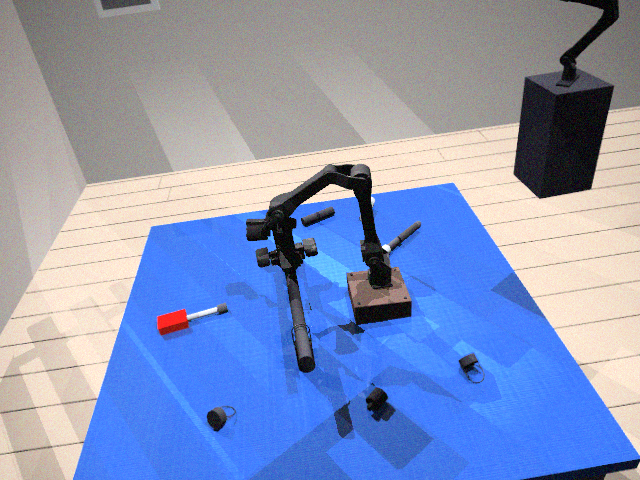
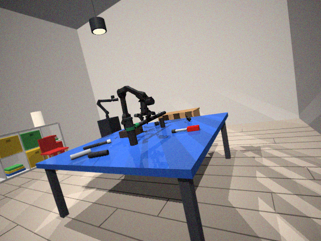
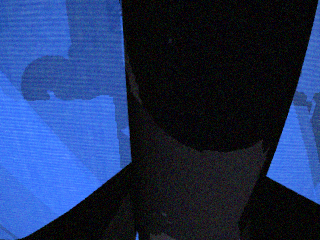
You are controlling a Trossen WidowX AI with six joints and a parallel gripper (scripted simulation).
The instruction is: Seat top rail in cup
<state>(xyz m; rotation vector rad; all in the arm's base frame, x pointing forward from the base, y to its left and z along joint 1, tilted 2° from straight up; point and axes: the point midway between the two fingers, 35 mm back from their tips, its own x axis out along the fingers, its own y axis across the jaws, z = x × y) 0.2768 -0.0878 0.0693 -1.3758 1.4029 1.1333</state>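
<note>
The dark fence rail [image 1: 298, 310] [image 2: 156, 116] [image 3: 200, 190] runs through the thin loop cap [image 1: 294, 335] above the small post [image 2: 162, 122]. My gripper [image 1: 291, 265] [image 2: 147, 119] [image 3: 183, 172] is shut on the rail, between the loop cap and the big post. The big dark post [image 2: 133, 140] stands upright, with a green brace band [image 2: 129, 128] high on it. The rail-end cup [image 2: 136, 125] is on the band's side facing the rail. The rail's cut end is at or close to the cup; how deep it sits cannot be told. In the top view my arm hides post and cup.
A red block on a white handle [image 1: 173, 321] [image 2: 193, 128] lies left of the rail. Small dark fittings [image 1: 217, 417] [image 1: 376, 398] [image 1: 467, 360] lie near the front. A dark tube [image 1: 317, 216] [image 2: 98, 153], a light tube [image 2: 81, 154] and a white-tipped rod [image 1: 405, 235] [image 2: 96, 144] lie behind.
</note>
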